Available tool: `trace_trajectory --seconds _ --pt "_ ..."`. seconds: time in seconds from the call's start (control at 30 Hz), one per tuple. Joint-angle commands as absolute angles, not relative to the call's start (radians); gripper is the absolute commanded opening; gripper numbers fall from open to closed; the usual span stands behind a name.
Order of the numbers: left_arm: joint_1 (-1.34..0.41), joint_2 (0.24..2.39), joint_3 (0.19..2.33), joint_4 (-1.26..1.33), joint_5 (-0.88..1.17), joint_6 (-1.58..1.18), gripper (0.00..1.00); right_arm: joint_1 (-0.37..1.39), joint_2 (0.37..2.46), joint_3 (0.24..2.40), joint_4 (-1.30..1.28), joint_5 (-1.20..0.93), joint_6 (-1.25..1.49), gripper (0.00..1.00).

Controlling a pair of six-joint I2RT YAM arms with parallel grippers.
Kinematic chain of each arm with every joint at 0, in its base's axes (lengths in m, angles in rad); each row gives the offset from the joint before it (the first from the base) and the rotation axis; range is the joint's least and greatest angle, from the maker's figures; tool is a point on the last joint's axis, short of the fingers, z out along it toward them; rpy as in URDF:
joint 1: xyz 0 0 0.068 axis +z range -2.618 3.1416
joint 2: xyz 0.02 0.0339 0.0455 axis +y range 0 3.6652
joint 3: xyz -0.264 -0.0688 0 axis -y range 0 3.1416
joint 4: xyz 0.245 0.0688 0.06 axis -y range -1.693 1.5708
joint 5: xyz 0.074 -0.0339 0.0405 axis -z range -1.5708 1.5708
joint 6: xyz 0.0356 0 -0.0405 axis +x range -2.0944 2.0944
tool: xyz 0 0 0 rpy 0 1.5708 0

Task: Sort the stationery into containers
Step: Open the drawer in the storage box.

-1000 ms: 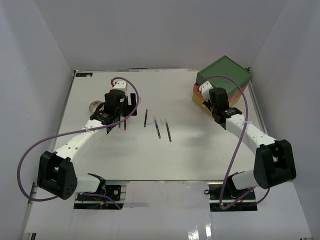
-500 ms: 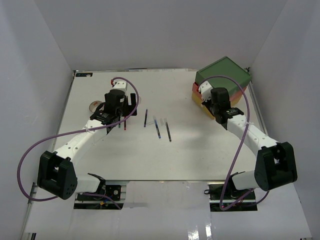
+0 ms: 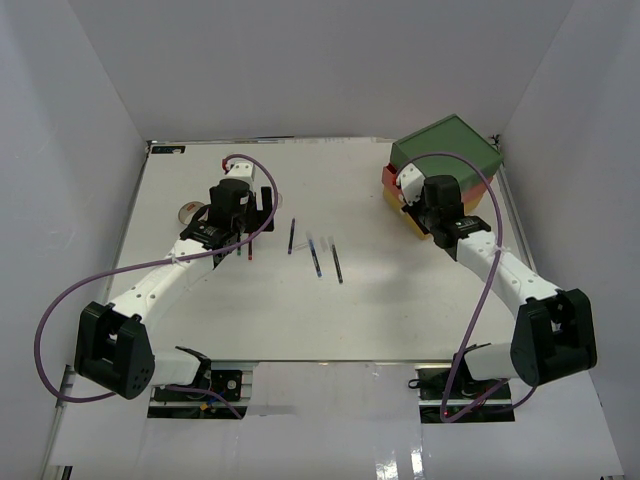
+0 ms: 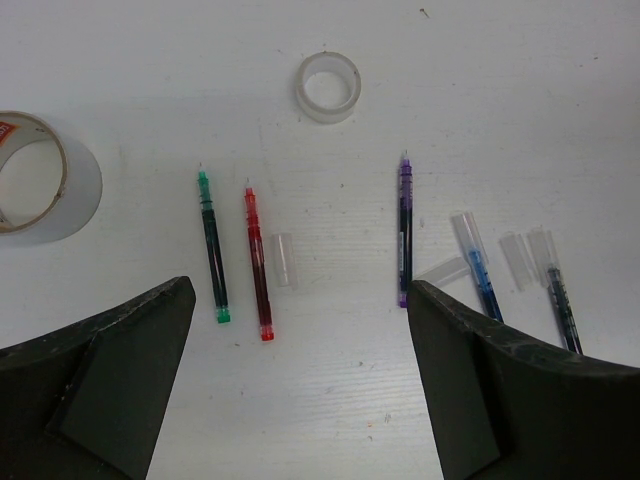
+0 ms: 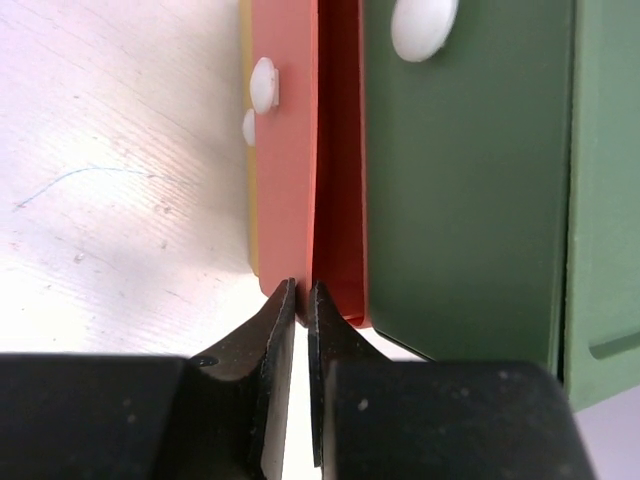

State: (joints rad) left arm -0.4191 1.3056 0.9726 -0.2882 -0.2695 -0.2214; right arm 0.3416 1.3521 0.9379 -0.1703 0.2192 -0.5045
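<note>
Orange-red drawer (image 5: 285,180) barely cracked, right gripper (image 5: 302,295) pinched closed on its edge, left gripper (image 4: 300,300) splayed wide over pens (image 4: 405,230), so tips could slip off, shoving the chest (image 3: 447,150).

Reading as smooth matt plastic: green drawer (image 5: 460,180), orange-red drawer (image 5: 285,150). Appearing translucent, glossy: clear tape roll (image 4: 328,86). Showing fine scratches: matt white worktop (image 4: 330,400).

Bright, even light from above whitens the tabletop (image 3: 300,310); shadows are faint and soft. The right wrist view overexposes it at 8 o'clock, and the close fingers (image 5: 262,335) at 6 o'clock are dark and soft-edged.
</note>
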Motion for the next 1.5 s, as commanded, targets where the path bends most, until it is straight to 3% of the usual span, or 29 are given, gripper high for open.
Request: trace_trajectory --seconds 0.0,0.77,1.47 --pt "-0.417 1.302 0.968 -0.284 -0.262 -0.215 0.98 0.347 1.325 0.94 -0.206 0.132 -0.506 0.08" --pt "-0.417 1.304 0.968 -0.282 -0.259 -0.213 0.98 0.351 1.305 0.951 -0.229 -0.086 -0.511 0.09" --pt "-0.417 1.308 0.969 -0.282 -0.252 -0.213 0.98 0.37 1.319 0.976 -0.278 -0.21 -0.537 0.2"
